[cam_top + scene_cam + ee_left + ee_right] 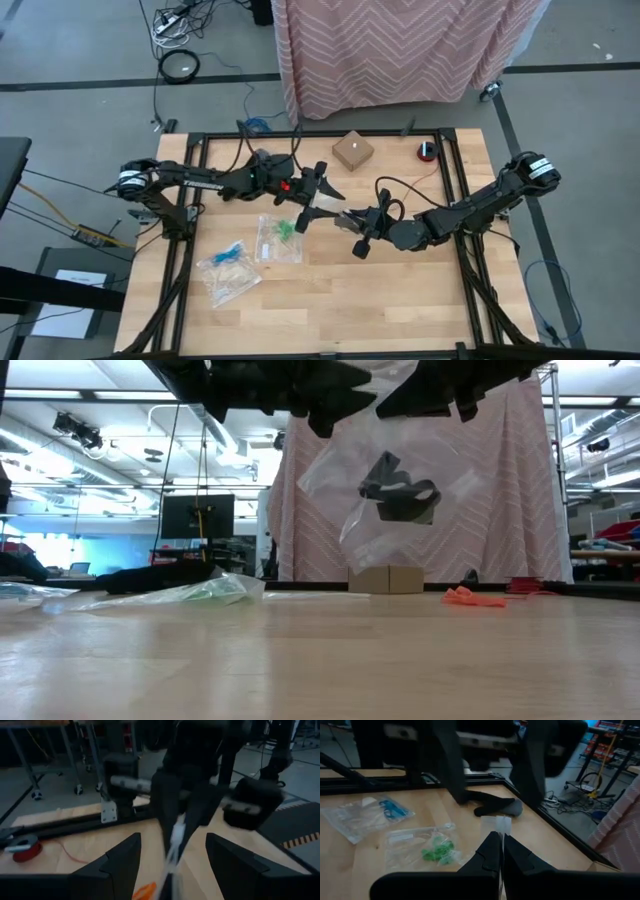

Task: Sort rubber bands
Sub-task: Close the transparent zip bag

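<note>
You are working on a pale wooden table top (400, 290) with a black metal frame, standing on a grey floor. A pink zigzag cloth (400, 50) is hanging behind it, and a small brown cardboard box (352, 151) and a red tape roll (427, 151) are sitting near the far edge.

Both arms are meeting over the middle, holding up one clear plastic zip bag (385, 485). Your left gripper (318, 195) is showing fingers (120, 865) spread wide around the bag's edge. Your right gripper (360, 222) is pinching the bag, its fingers (490, 852) pressed together on it.

The low view is showing black rubber bands (400, 490) inside the raised bag (the high view hides them). It is also showing orange rubber bands (475, 597) lying loose on the wood.

The right wrist view is showing green rubber bands (437, 851) in a flat bag (420, 842), and blue rubber bands (390, 807) in another bag (362, 817) beside it.
</note>
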